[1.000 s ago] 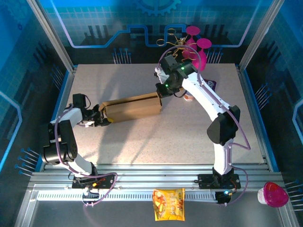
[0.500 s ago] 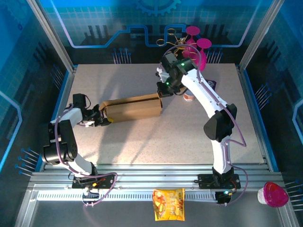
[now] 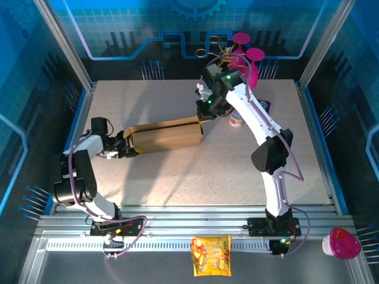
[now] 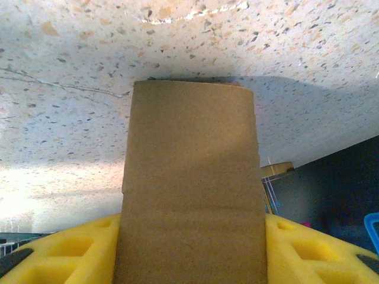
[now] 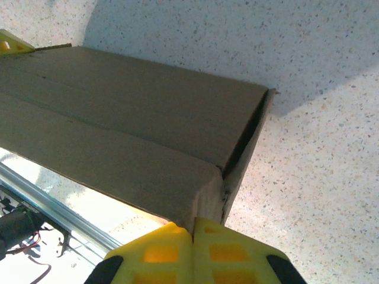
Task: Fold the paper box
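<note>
Paper box [image 3: 166, 135] is lying flat on the worktop [image 3: 195, 177] btw the two arms. Its long axis runs pretty much left-right, w/ the right end tipped a bit toward the far side. Left jaws are at the left short end, spread wide w/ the cardboard sitting between the yellow pads [image 4: 284, 234], so imo that end is clamped. Right jaws are at the opposite end, up by the far-right corner, pads [image 5: 154, 251] pressed together w/ basically no gap. The box corner, where the end flap stands slightly ajar, is right at the tips, but I can't tell if any cardboard is actually nipped there. So each arm owns one end, and the open seam is on the right arm's side. Prob the next push needs to go along the long axis toward the left jaws, w/ those acting as the backstop.
</note>
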Tool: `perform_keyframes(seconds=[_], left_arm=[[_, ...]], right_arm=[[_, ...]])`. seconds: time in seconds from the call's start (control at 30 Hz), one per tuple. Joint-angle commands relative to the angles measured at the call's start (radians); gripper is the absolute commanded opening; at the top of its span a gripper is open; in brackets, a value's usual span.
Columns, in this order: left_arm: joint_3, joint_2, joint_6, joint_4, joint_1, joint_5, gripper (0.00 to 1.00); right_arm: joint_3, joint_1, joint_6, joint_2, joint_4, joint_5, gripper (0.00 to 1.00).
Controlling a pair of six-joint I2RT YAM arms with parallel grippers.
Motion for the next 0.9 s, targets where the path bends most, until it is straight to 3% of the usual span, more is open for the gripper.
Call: perform_keyframes(seconds=[0.0,0.2,0.63,0.87], left_arm=[[0.016,0.019,0.002,-0.028,0.005,-0.027,0.25],[0.020,0.016,-0.003,-0.030,0.004,-0.029,0.23],[0.020,0.019,-0.005,-0.029,0.004,-0.024,0.23],[0.048,0.037,0.004,-0.025,0.004,-0.018,0.30]], right_arm=[[0.039,-0.009,0.016,-0.004,-0.064,-0.062,0.00],[0.003,-0.009,0.039,-0.019,-0.046,-0.057,0.00],[-0.402,0.008,0.086,-0.201,0.292,0.017,0.00],[-0.529,0.015,0.074,-0.262,0.411,0.055,0.00]])
